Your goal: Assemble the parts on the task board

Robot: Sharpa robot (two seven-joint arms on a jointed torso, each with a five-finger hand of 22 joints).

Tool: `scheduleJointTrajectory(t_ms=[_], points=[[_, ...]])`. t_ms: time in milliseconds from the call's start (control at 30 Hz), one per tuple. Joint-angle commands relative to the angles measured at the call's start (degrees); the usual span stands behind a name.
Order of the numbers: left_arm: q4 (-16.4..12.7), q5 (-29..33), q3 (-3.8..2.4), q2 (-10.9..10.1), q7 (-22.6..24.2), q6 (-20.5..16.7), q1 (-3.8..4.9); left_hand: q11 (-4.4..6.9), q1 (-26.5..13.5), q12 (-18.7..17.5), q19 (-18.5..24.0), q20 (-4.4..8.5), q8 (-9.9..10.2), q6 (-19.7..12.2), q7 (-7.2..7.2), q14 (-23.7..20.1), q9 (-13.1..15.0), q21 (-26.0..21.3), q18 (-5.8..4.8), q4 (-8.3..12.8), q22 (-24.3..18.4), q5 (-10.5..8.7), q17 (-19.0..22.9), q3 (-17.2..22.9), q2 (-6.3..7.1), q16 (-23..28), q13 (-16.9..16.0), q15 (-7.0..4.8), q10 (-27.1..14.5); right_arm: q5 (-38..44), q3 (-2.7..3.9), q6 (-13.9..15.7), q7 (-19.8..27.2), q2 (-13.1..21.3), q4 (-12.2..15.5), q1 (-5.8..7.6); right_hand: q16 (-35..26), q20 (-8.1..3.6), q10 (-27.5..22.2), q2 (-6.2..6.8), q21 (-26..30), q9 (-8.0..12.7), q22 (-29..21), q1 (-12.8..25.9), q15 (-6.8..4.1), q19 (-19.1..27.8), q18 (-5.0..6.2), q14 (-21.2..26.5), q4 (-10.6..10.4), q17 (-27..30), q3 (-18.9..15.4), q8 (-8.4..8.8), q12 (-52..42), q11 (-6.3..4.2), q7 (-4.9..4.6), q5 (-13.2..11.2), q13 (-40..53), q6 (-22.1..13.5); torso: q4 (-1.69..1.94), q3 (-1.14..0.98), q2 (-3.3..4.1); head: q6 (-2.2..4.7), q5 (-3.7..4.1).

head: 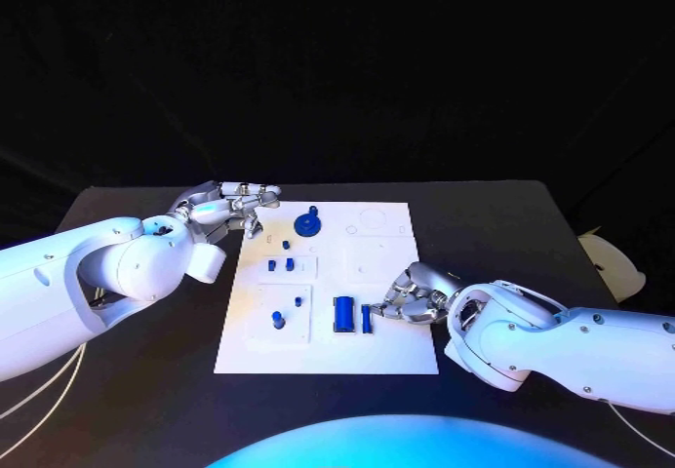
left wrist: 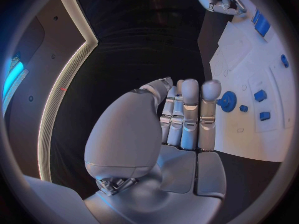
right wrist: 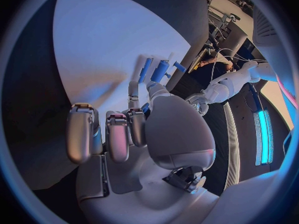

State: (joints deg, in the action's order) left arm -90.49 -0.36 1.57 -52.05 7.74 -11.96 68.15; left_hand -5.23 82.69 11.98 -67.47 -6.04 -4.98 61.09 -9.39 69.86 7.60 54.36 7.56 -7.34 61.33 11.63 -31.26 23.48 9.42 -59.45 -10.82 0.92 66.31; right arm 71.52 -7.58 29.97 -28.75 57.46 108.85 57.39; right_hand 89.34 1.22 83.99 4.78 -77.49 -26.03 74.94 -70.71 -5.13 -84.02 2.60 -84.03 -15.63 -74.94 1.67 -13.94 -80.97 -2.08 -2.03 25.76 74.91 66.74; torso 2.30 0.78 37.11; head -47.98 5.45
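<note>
Right hand [head: 408, 295] is hovering over the near right part of the task board [head: 394, 351], fingers curled in toward the parts; whether a fingertip is touching anything, cannot tell, nothing is visibly being gripped. Just beside its fingertips, on the thumb side, a thin blue pin [head: 367, 319] is lying flat, and one step further from the hand a thicker blue cylinder [head: 343, 314] is lying parallel to it. Both long axes are running near-to-far across the board, roughly crosswise to the reach of the right fingers, so a pinch on the pin would go across its width. In the right wrist view the same pin [right wrist: 145, 70] and cylinder [right wrist: 160, 70] are lying just past the fingertips [right wrist: 133, 90]. Left hand [head: 232, 207] is hovering off the far left corner of the board, fingers straight and together, holding nothing. Nearest to it is the blue gear [head: 308, 226], just beyond its fingertips toward the board; small blue blocks [head: 283, 263] are lying further in, a small blue peg [head: 277, 317] further still. Right hand is clearly nearer to pin and cylinder; left is well apart from them.
</note>
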Motion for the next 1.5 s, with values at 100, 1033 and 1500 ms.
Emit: scheduleJointTrajectory(t_ms=[100, 1033, 1500], points=[[0.29, -0.13, -0.03, 0.43, 0.49, 0.85, 0.02, -0.03, -0.1, 0.27, 0.13, -0.12, -0.13, -0.47, -0.11, -0.37, -0.1, -0.22, 0.85, -0.05, -0.06, 0.1, 0.06, -0.16, -0.62, 0.23, -0.08, 0.01, -0.45, -1.17, 0.04, 1.22, 5.73, 0.96, -0.44, 1.67, -0.29, 0.05, 2.53, 0.03, 0.38, 0.12, 11.86, -2.2, -0.07, -1.86, -0.18, -5.57, 1.12, -13.32, -0.18, 0.38, 0.26, 0.14, -0.07, -0.55, 9.77, -0.36, -0.18, 0.02, -0.26, 0.49, 0.0], [16.19, 5.73, 0.03, 9.93, 9.39, -4.68, -0.84, -2.74, -1.14, -2.41, 21.29, -5.76, 0.17, -3.18, -1.48, -16.83, -1.22, -30.57, 1.48, -3.4, -19.61, -0.26, 16.42, -1.96, 0.1, 29.25, 3.02, 4.74, -4.44, -55.47, 0.41, -6.06, 46.96, -10.51, -30.84, 10.06, -62.76, 7.28, -23.33, -1.74, 68.17, 6.82, -16.92, -15.03, 7.65, 28.42, 7.15, 20.87, 4.42, 45.58, 5.53, 9.09, 65.51, 7.75, -7.03, -9.52, -43.06, -9.13, -1.83, 0.98, -5.3, 9.62, -0.72], [21.21, 6.5, 0.06, 13.25, 9.8, -5.58, -2.14, -2.03, -24.19, -11.98, 40.4, -5.67, 4.98, -27.88, 4.0, -39.69, -7.6, -54.36, -3.18, -0.75, -46.18, -3.49, 31.26, -17.46, -4.96, 59.45, 10.82, 6.11, -31.45, -56.61, 0.51, -7.35, 47.7, -16.04, -38.55, 10.06, -89.34, 8.35, -39.23, -4.78, 77.49, 18.55, -48.04, 12.66, 9.65, 48.5, 4.22, 40.47, 8.77, 66.81, 6.63, 13.94, 80.97, 7.93, -5.49, -15.2, -69.5, -26.96, -1.93, 0.85, -6.12, 11.55, -1.57]])
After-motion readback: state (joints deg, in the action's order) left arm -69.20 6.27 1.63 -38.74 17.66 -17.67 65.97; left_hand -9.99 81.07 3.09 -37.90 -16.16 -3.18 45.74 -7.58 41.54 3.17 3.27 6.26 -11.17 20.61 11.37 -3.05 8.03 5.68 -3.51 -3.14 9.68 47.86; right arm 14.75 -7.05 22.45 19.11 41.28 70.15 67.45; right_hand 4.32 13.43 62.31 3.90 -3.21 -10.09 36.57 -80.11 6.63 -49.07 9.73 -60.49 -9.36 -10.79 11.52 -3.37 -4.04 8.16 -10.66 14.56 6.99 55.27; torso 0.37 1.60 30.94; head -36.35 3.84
